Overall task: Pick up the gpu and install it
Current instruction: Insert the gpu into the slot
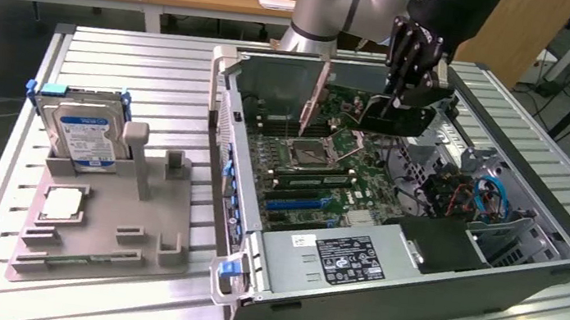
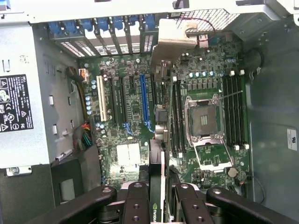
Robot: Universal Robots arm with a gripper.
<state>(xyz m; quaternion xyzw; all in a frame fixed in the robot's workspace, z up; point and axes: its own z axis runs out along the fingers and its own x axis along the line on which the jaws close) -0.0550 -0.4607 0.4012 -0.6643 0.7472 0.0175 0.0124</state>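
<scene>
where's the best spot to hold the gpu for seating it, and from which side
By its top long edge, from above, pinching the two flat faces, as the claw holds the gpu now. The card is thin and hangs edge-on over the motherboard, so that grip should leave its lower edge free to meet a slot.

Black-and-white rating label (image 2: 16,102) on grey metal power-supply box (image 2: 28,140): certification symbols, print illegible. Small green logo (image 2: 154,215) on thin black gpu card (image 2: 158,186): lettering reads NVIDIA. Blue-white label (image 1: 89,142) on silver hard drive (image 1: 80,110): text illegible. White sticker (image 2: 293,139) on grey case wall (image 2: 271,154): mark unreadable.
</scene>
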